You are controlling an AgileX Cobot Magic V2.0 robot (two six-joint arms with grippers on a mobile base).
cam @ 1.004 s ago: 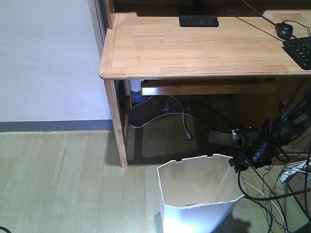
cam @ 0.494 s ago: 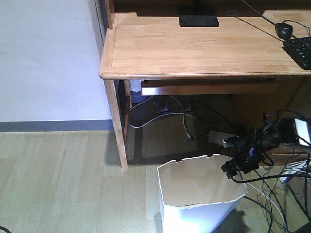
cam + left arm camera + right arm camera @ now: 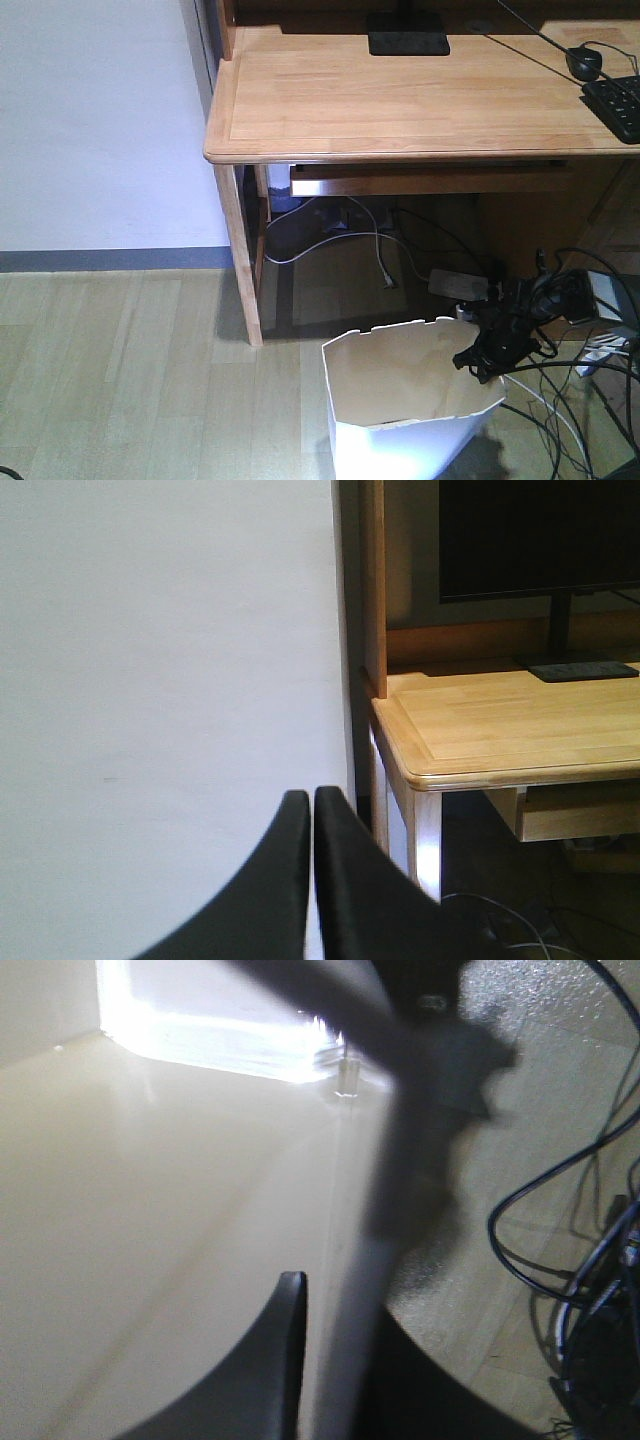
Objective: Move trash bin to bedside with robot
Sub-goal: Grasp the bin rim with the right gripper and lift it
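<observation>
Desk (image 3: pixel 400 100) at the far side; no bed in view. Trash bin (image 3: pixel 395 385) stands on the floor near the desk front, right of centre. Right gripper (image 3: pixel 478 362) straddles its right wall, jaws narrowed and seemingly pinching it. The thin rim will likely flex, so bite deeper, drag slowly and avoid the floor cables (image 3: pixel 560 395). Left gripper (image 3: pixel 312 880) has fingers together, empty.

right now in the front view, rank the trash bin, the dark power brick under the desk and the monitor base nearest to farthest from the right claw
1. trash bin: the right claw is at its right rim.
2. power brick: on the floor under the desk, just behind.
3. monitor base: up on the desk, at the back.
</observation>
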